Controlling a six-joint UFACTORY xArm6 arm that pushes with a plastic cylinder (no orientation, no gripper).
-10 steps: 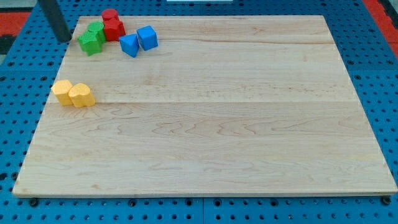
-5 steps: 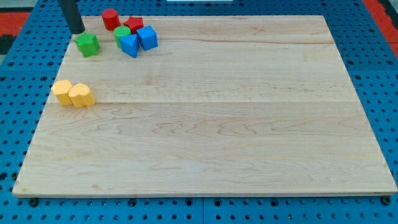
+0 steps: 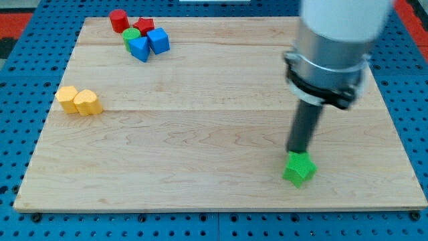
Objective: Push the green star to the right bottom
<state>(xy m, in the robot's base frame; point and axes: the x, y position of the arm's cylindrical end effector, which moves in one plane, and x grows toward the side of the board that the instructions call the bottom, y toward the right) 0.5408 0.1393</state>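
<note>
The green star (image 3: 299,168) lies on the wooden board (image 3: 221,134) at the view's lower right, a short way in from the bottom edge. My tip (image 3: 295,152) stands right behind the star, touching its upper edge. The dark rod rises from there into the grey arm body (image 3: 331,47), which fills the view's upper right and hides part of the board behind it.
At the view's top left sits a cluster: a red cylinder (image 3: 119,20), a red star (image 3: 144,27), a green cylinder (image 3: 130,38), a blue triangle (image 3: 140,48) and a blue cube (image 3: 158,40). Two yellow blocks (image 3: 79,100) lie side by side at the left.
The green star has gone from the top left to the lower right of the board. My tip has travelled with it from the top left corner. The blue and yellow blocks have not moved.
</note>
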